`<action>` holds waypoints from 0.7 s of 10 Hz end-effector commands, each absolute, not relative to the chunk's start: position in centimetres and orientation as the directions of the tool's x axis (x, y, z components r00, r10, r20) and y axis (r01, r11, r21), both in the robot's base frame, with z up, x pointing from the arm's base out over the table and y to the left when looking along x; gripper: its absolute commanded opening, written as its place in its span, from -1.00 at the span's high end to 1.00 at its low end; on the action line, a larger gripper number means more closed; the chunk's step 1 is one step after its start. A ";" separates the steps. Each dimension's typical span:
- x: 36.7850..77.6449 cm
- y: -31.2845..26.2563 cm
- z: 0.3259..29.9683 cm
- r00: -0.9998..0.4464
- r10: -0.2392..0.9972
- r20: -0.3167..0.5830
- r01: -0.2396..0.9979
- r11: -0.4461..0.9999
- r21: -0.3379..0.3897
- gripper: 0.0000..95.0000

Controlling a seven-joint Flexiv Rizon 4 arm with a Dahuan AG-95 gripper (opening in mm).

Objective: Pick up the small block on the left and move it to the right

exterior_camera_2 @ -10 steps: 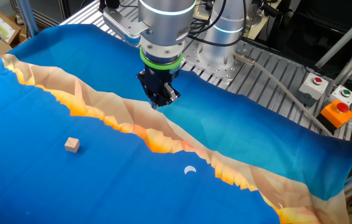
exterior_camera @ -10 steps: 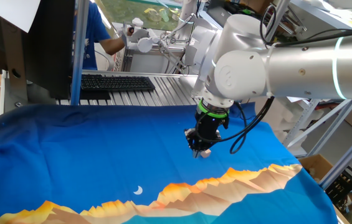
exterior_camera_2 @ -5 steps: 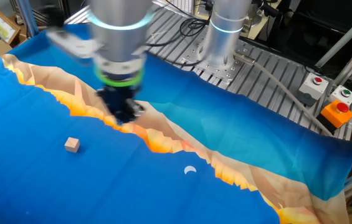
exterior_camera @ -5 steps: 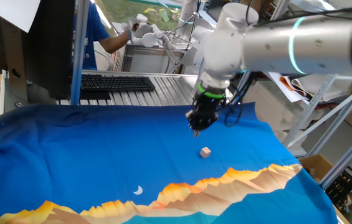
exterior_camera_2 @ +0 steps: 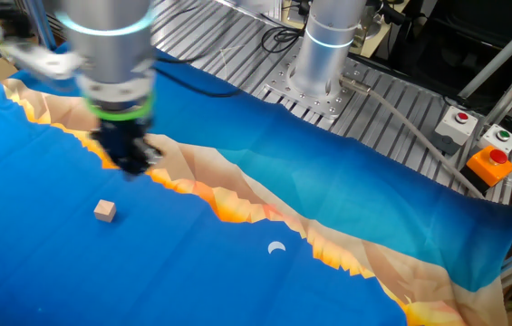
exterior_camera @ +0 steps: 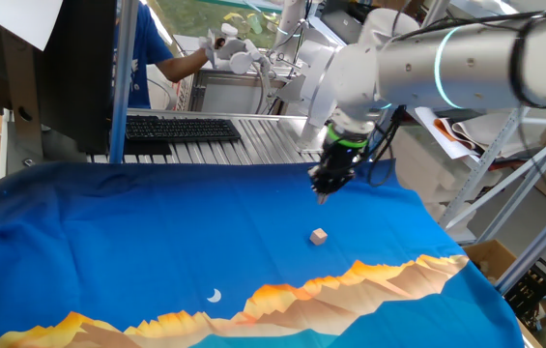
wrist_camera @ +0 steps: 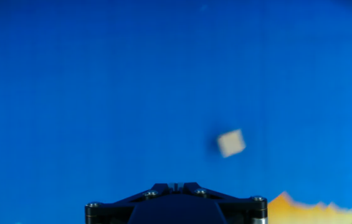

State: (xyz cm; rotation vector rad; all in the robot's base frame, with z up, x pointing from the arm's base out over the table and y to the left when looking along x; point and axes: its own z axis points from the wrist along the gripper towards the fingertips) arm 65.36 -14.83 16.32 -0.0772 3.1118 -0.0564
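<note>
The small block (exterior_camera: 319,235) is a tiny tan cube lying on the blue cloth. It also shows in the other fixed view (exterior_camera_2: 103,210) and in the hand view (wrist_camera: 231,142), blurred, ahead and right of the fingers. My gripper (exterior_camera: 323,191) hangs above the cloth, apart from the block. In the other fixed view the gripper (exterior_camera_2: 131,170) is a little up and right of the cube. In the hand view the gripper (wrist_camera: 176,185) has its jaws together with nothing between them.
A flat white crescent-moon print (exterior_camera: 215,296) lies on the cloth (exterior_camera_2: 276,247). A keyboard (exterior_camera: 181,128) sits on the metal bench behind. A button box (exterior_camera_2: 491,163) and the arm's base (exterior_camera_2: 328,54) stand at the cloth's far edge. A person in blue (exterior_camera: 152,58) is behind.
The arm swept across the cloth: leftward toward the block in the other fixed view, up and right in the one fixed view. The block has not moved.
</note>
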 end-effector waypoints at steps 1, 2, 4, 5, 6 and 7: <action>67.5 -17.9 16.4 -0.996 -0.083 -0.032 -0.082 0.996 -0.042 1.00; 67.5 -18.2 16.3 -0.996 -0.083 -0.034 -0.082 0.996 -0.041 1.00; 67.4 -18.3 16.1 -0.996 -0.080 -0.036 -0.078 0.996 -0.042 1.00; 67.4 -18.3 16.0 -0.996 -0.075 -0.037 -0.074 0.997 -0.039 1.00; 67.4 -18.3 15.8 -0.997 -0.074 -0.037 -0.072 0.996 -0.043 1.00; 67.4 -18.3 15.5 -0.997 -0.069 -0.037 -0.067 0.997 -0.043 1.00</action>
